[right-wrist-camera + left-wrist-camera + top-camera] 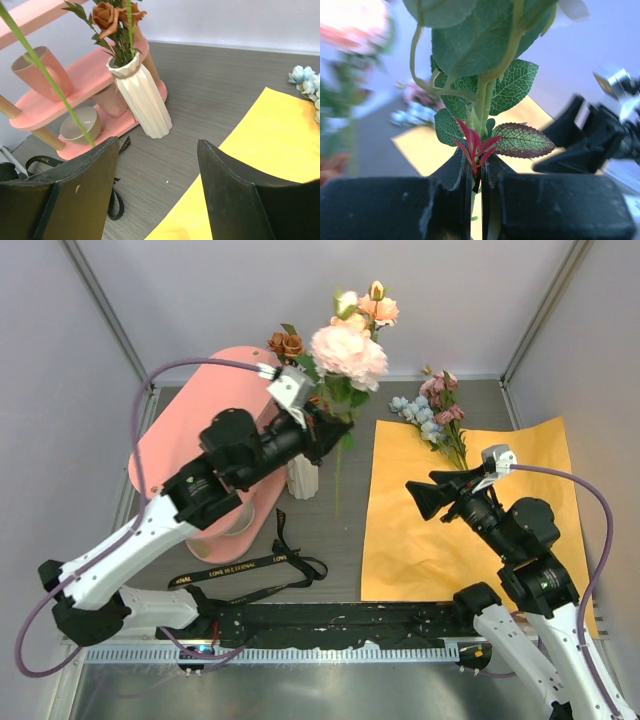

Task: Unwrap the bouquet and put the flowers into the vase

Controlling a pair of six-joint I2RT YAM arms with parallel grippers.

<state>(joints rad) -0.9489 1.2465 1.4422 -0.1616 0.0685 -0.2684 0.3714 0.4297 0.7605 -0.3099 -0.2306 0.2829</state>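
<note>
Left arm stretches diagonally from its base at the near left corner, elbow raised, forearm angled toward the back of the counter (350, 530). Its left hand (476, 170) is clamped tight on the green stem of a pink flower sprig (348, 352), fingers pressed together around it just under a cluster of small red leaves. The big pink bloom and a peach bud stand high above this hand; the stem's long lower end hangs down below it. Lower down, to the left of and behind the left hand's fingers, sits the white ribbed vase (142, 100), upright on the counter, touching the foot of the pink shelf (170, 440). A brown rose (107, 15) is already standing in the vase.

Right arm rises from the near right corner and bends at the elbow, so its right hand (418, 498) points leftward toward the vase. Its fingers are spread wide with nothing between them. This hand hovers over the flattened orange paper (470, 560). Beyond it, at the paper's far edge, lie the pale blue and mauve flowers (435, 415). The black ribbon (250, 570) lies loose on the counter, near the left arm's forearm.
</note>
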